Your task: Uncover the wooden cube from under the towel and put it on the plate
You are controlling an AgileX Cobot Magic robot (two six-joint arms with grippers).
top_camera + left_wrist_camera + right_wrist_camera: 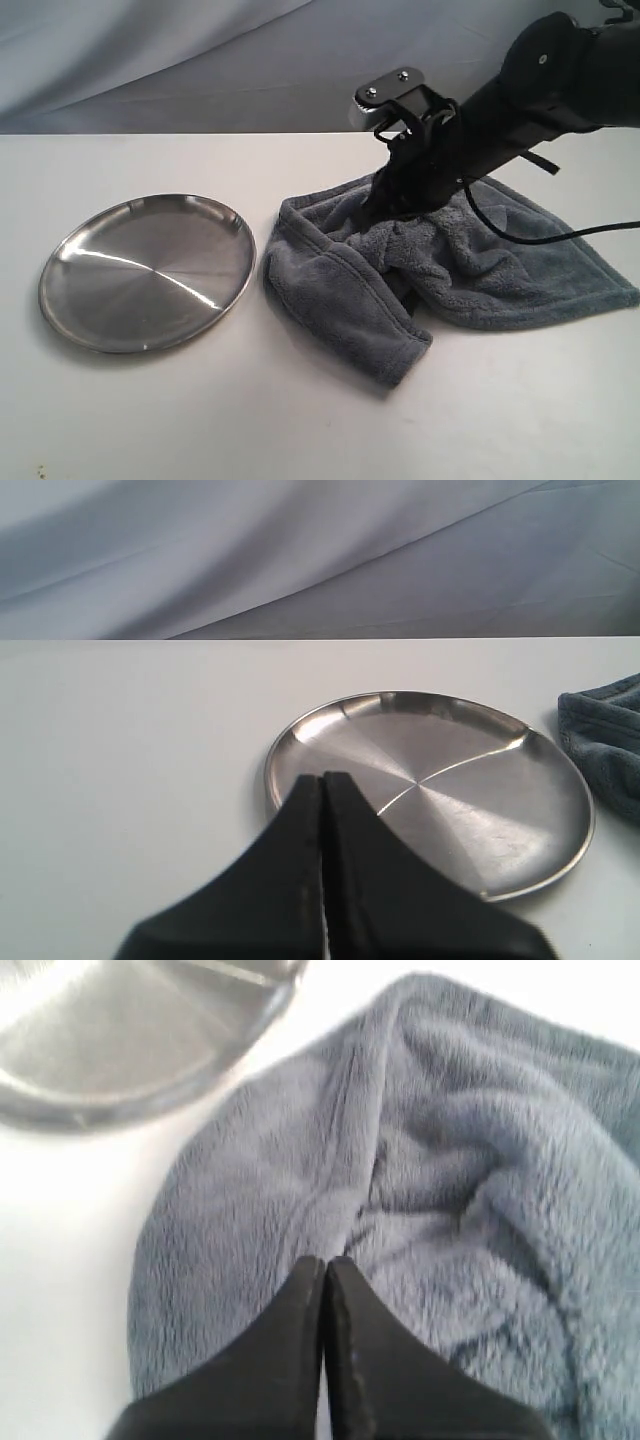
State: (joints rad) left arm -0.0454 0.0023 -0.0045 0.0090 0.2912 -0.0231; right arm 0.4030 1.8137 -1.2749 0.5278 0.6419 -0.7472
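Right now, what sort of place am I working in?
Most likely a lab test bench, not a home: a plain white table, a draped cloth backdrop behind it, and a steel plate and a towel set out.

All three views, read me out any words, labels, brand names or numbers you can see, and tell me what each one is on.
None: no text can be read in any view.
The plate, the towel, the table and the black arm show no print, label or number.
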